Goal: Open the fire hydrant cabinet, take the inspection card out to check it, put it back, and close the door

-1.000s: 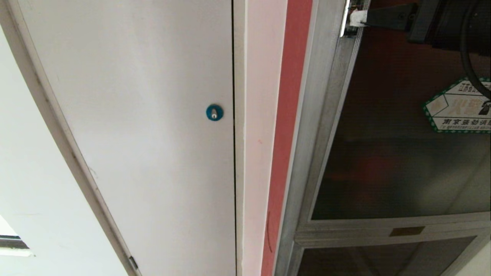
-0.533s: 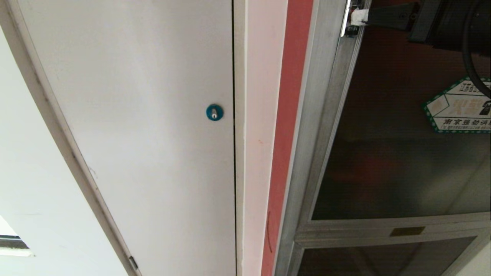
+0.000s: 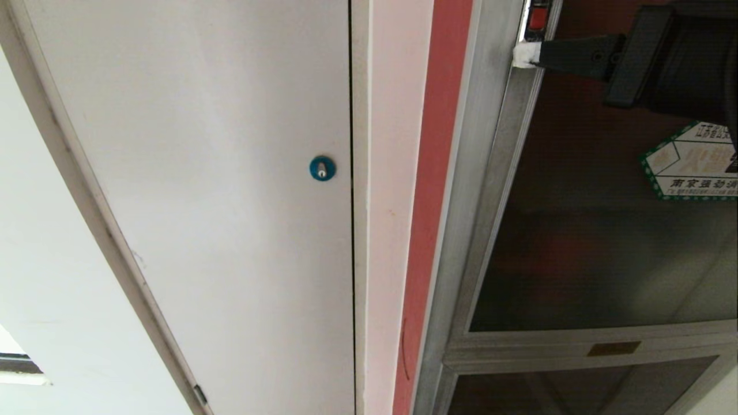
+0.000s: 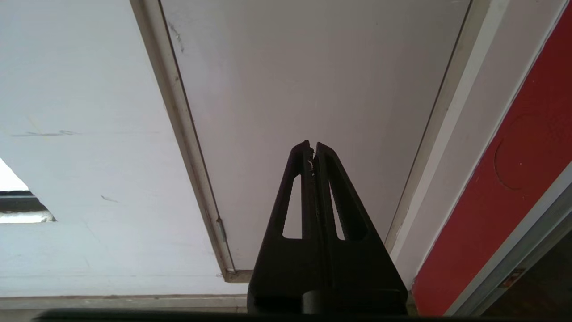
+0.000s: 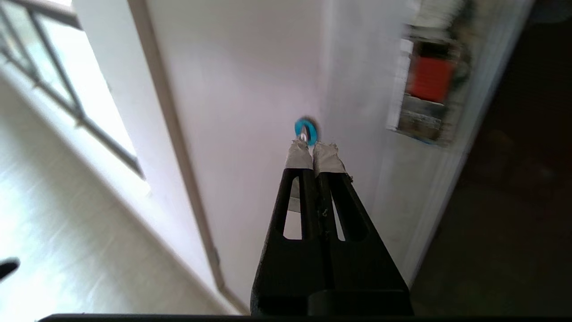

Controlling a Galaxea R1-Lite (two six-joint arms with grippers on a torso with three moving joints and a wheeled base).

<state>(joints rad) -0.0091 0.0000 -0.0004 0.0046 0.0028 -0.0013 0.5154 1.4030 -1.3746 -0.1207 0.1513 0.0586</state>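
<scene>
1. The right gripper (image 3: 523, 55), its white-taped fingertips (image 5: 313, 154) pressed together on nothing, reaches in from the right at the top of the head view; the tips sit at the aluminium edge of the door (image 3: 588, 253), just below the small red latch (image 3: 538, 17).

2. The door of the fire hydrant cabinet (image 3: 467, 190) is a dark frosted-glass panel in an aluminium frame, with dim red shapes showing through the glass; whether it sits fully shut against the frame cannot be told; a white hexagonal sticker with a green border (image 3: 692, 164) lies on the glass just below the black arm, which covers its upper edge.

3. Below the panel runs a metal crossbar bearing a small brass-coloured plate (image 3: 613, 348); under it begins a smaller dark glass panel (image 3: 576, 392).

4. A red strip (image 3: 429, 219) runs down just left of the cabinet frame; beside it stands a pale wall strip, then a plain white door (image 3: 219, 190) with a round blue lock (image 3: 322, 168) near its right edge.

5. Further left the white wall (image 3: 34, 276) continues; a sliver of bright window shows at the lower left corner.

6. The left gripper (image 4: 313, 150) hangs before the lower part of the white door, its black fingers closed and empty; it touches nothing.

7. The inspection card is in none of the views.
</scene>
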